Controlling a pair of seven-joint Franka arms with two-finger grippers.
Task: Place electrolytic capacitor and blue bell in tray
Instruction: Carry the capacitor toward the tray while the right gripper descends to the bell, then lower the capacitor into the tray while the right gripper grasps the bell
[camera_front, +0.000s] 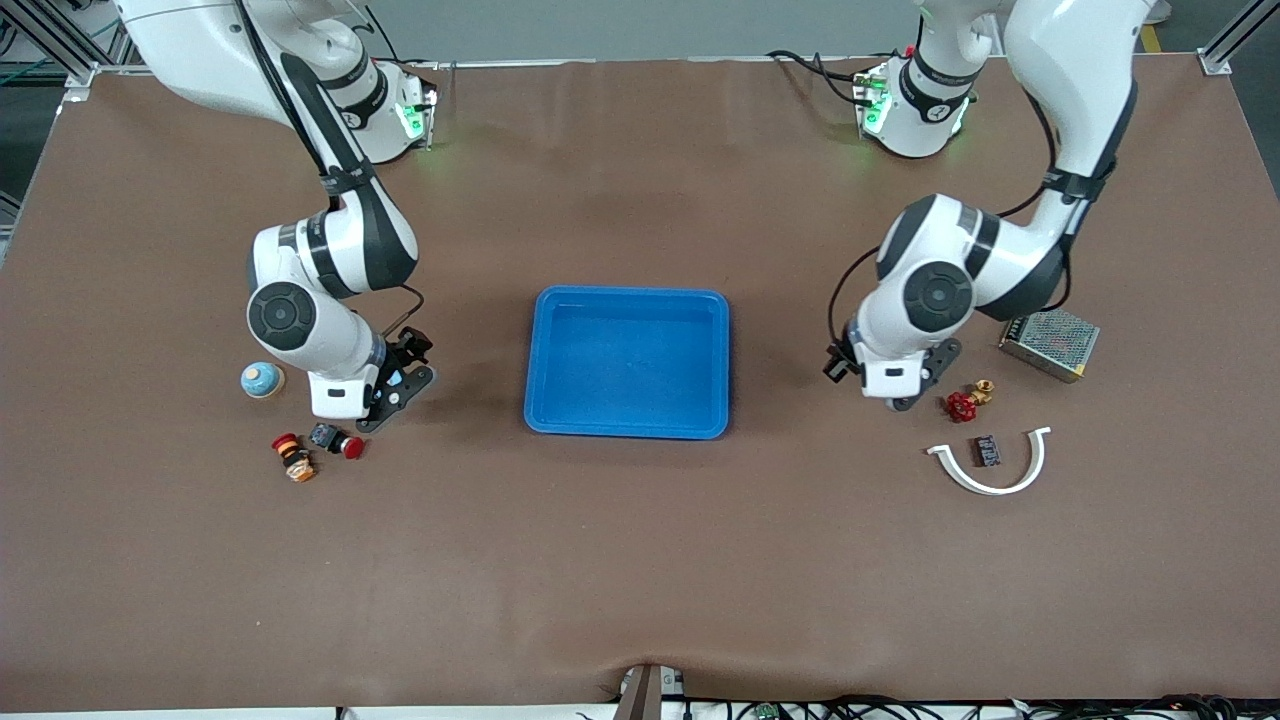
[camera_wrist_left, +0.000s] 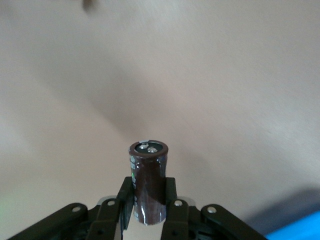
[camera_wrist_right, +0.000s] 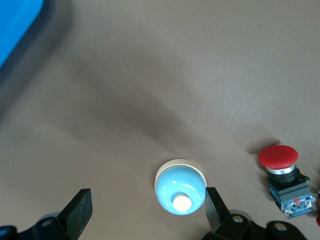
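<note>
My left hand (camera_wrist_left: 145, 220) is clamping the electrolytic capacitor (camera_wrist_left: 148, 182) upright, above the worktop (camera_front: 640, 560) toward the left arm's end, beside the empty tray (camera_front: 628, 424). I judge the carry comes next: swing over the tray rim, then release. My right hand (camera_wrist_right: 145, 210) is hanging spread wide over the blue bell (camera_wrist_right: 180, 187), ready to drop and close. The red push button (camera_wrist_right: 282, 170) sits near the bell, worth avoiding.

Even, bright overhead light; soft shadows under both arms on the table (camera_front: 640, 560); wrist views slightly blurred, washed pale
</note>
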